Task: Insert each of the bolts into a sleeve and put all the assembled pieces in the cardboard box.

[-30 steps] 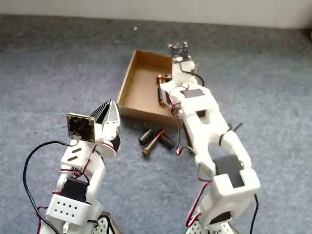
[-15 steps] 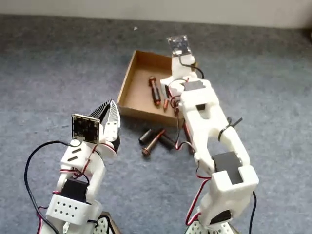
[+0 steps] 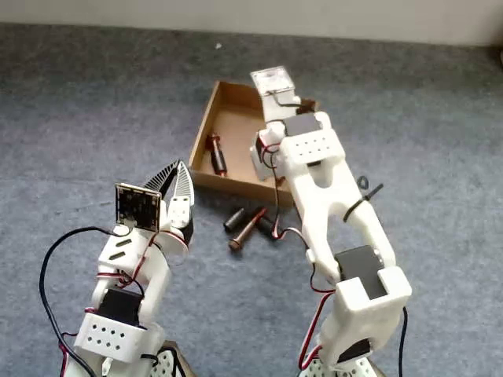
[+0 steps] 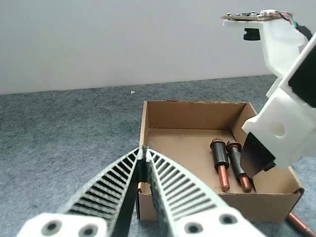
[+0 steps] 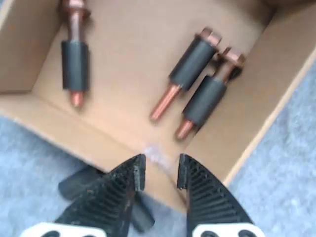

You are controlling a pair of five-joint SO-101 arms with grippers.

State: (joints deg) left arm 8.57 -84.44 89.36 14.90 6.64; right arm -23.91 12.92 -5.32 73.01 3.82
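While the right gripper [image 5: 159,172] hangs parted and empty above the near wall of the brown cardboard box [image 3: 201,141], the loose copper bolt [image 3: 245,228] lies slantwise just outside it, farther from the clenched left gripper [image 4: 144,154].

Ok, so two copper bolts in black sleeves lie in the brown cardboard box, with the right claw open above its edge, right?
No, three copper bolts in black sleeves lie in the brown cardboard box; the right wrist view shows them. The right claw is open above its edge.
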